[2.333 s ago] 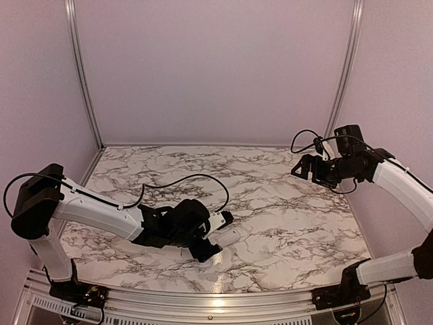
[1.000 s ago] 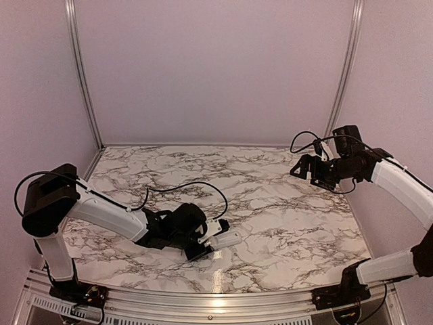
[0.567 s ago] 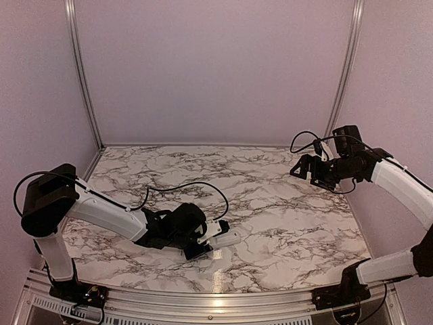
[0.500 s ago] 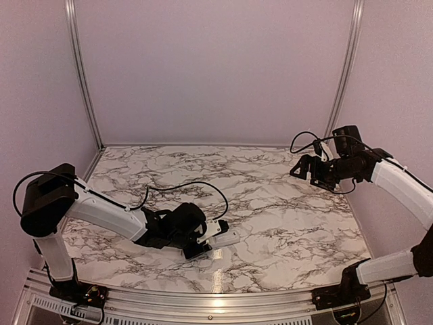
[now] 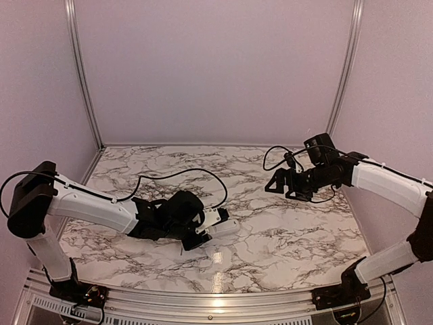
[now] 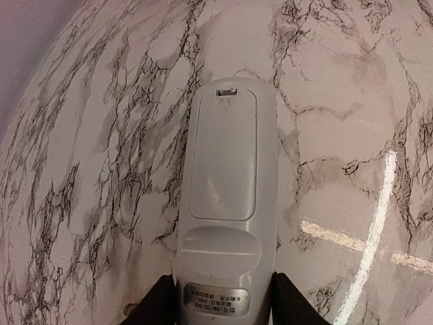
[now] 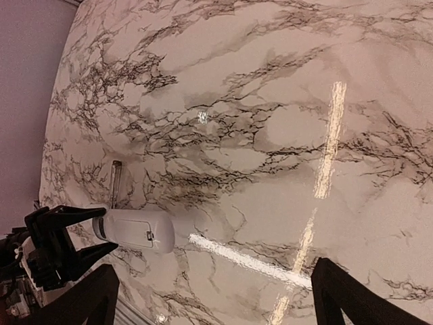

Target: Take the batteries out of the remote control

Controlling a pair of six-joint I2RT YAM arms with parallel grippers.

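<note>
The left jaws are clamped on one end of the white remote (image 6: pixel 226 196), held low over the front of the marble worktop (image 5: pixel 298 233) with its back face up (battery cover shut). The right jaws stand wide apart above the worktop's right side

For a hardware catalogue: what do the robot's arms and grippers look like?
The left arm and right arm have white tubular shells and black joint housings. The left gripper and right gripper are black, two-fingered. A thin black cable loops above each forearm.
</note>
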